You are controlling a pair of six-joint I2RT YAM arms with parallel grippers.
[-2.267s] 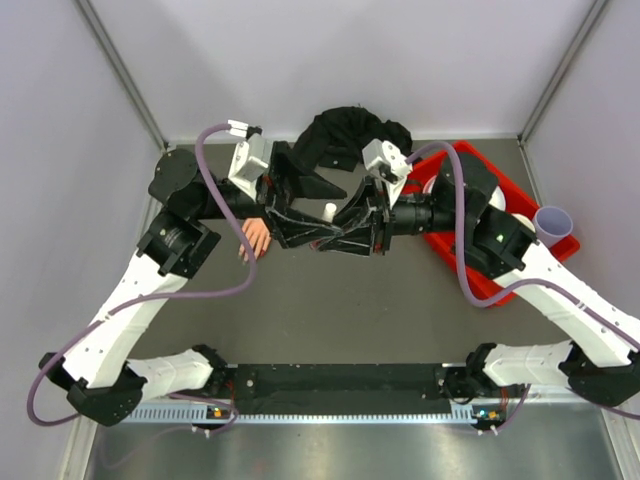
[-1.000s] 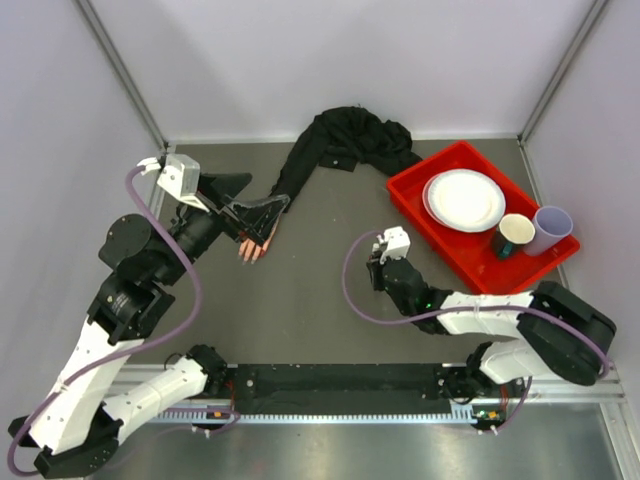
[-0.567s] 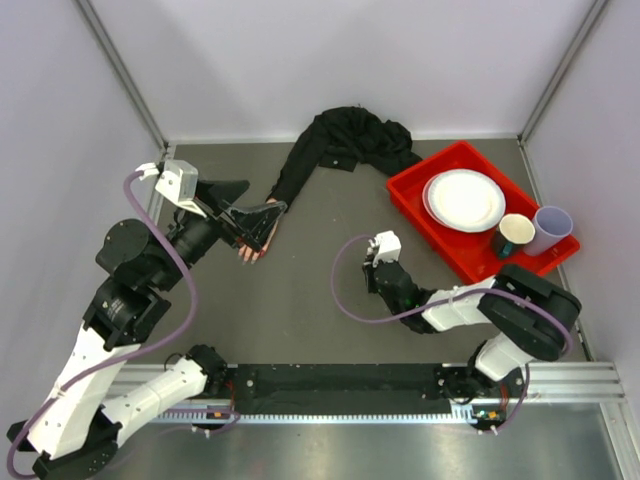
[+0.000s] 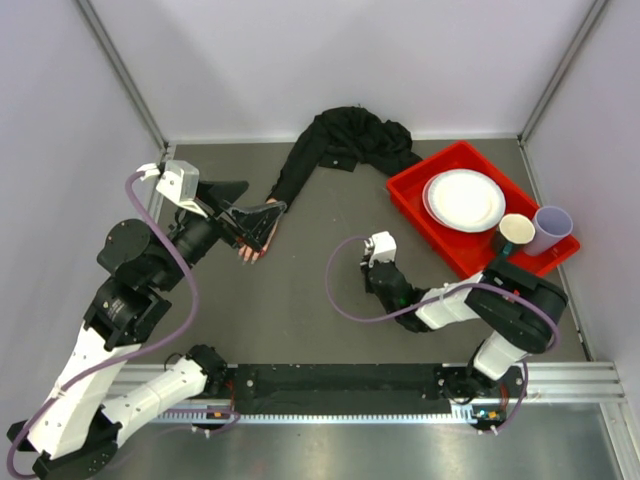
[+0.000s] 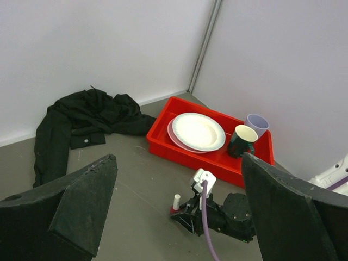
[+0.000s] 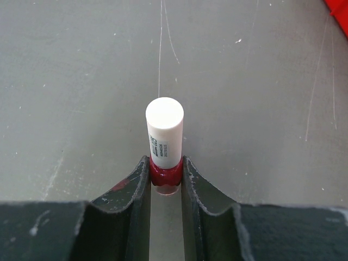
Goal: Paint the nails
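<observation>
The peach mannequin hand (image 4: 250,251) lies on the table at the left, its black sleeve (image 4: 340,140) running to the far wall. The nails are too small to make out. My left gripper (image 4: 250,205) hovers over the hand, wide open and empty; in its own view the left gripper (image 5: 178,157) frames the table. My right gripper (image 6: 166,166) lies low near the table's middle, shut on the red base of a small polish bottle (image 6: 165,136) with a white cap. The bottle (image 5: 175,202) stands upright at table level. It is hidden in the top view.
A red tray (image 4: 410,190) stands at the right, holding a white plate (image 4: 465,198), a dark green cup (image 4: 516,230) and a lilac cup (image 4: 550,225). The right arm's purple cable (image 4: 335,300) loops over the table's middle.
The right gripper has come down towards the table with the bottle, its elbow folding in. The left gripper has hardly moved in the last second.
</observation>
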